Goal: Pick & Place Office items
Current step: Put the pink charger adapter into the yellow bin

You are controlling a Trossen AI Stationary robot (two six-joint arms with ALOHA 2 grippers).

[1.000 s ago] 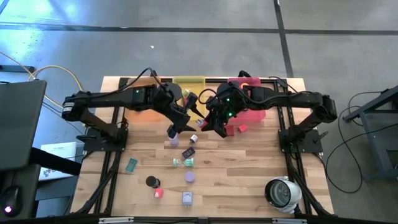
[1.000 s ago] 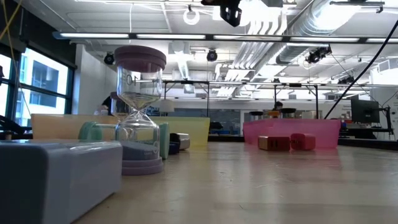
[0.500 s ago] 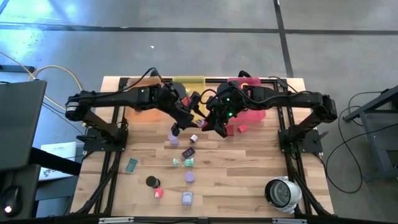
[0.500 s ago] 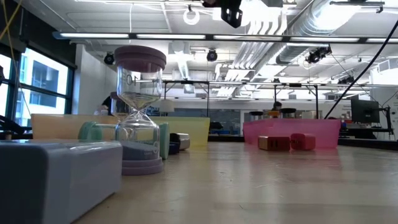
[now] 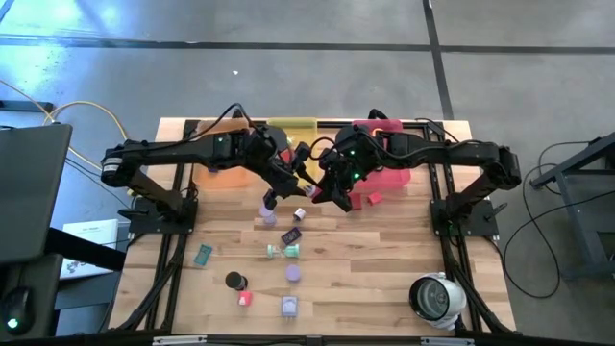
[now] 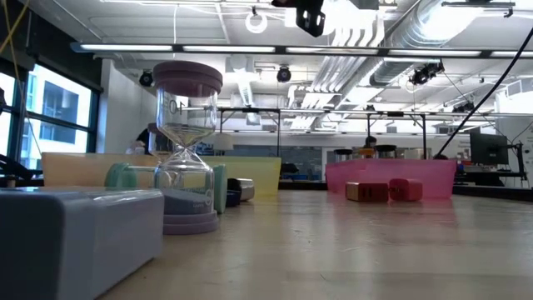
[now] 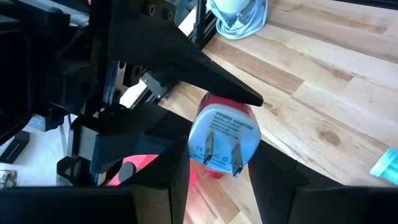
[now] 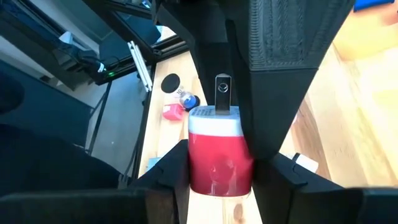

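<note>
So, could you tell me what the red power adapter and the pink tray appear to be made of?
Power adapter: apparently glossy moulded plastic, red body with a pale printed face and shiny metal prongs; both pincers meet at it. Pink tray: probably translucent plastic, since light passes through its walls.

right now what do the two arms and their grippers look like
Both arms are black, jointed and slender. The left arm and right arm each carry thin dark cables looping near the wrist, and green indicator lights glow on both. The left gripper and right gripper have flat, matte black, wedge-shaped fingers.
</note>
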